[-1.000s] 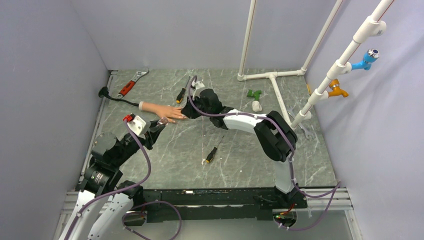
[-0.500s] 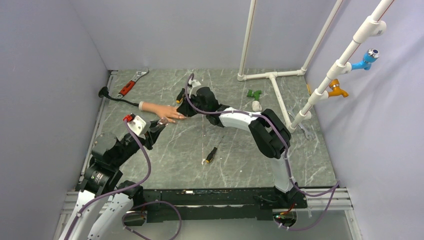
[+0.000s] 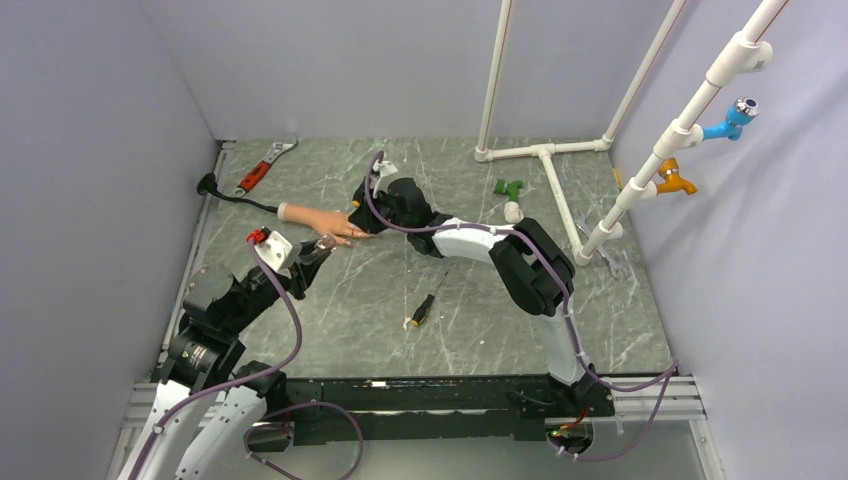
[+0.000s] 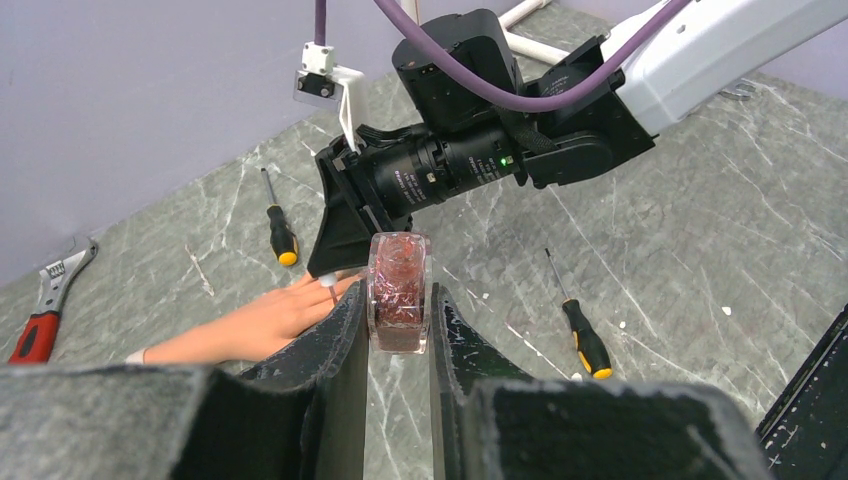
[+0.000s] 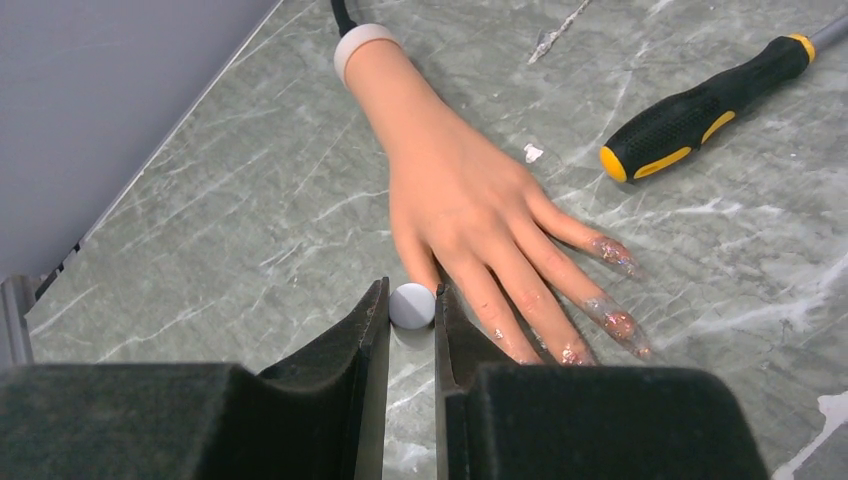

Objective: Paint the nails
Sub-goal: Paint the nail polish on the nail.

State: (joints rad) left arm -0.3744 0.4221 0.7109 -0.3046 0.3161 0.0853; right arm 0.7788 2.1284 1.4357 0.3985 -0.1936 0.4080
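The flesh-coloured mannequin hand (image 3: 322, 222) lies palm down on the table, white cuff to the left. In the right wrist view three of its nails (image 5: 612, 252) carry glittery polish. My right gripper (image 5: 411, 295) is shut on the round grey-white brush cap (image 5: 412, 307), which hovers over the hand; the brush below the cap is hidden. From the left wrist view, the right gripper (image 4: 330, 268) points down at the hand (image 4: 240, 325). My left gripper (image 4: 398, 305) is shut on a clear polish bottle (image 4: 398, 270) of red glitter, held upright just in front of the fingers.
Two black-and-yellow screwdrivers lie on the table, one (image 3: 422, 310) at mid-table and one (image 3: 361, 189) behind the hand. A red-handled wrench (image 3: 262, 167) and a black cable (image 3: 225, 192) are at the back left. White pipework (image 3: 545, 160) and a green fitting (image 3: 509, 187) stand at the back right.
My right gripper has shifted a little left along the mannequin hand, its arm stretching further. The left gripper and the bottle have not moved.
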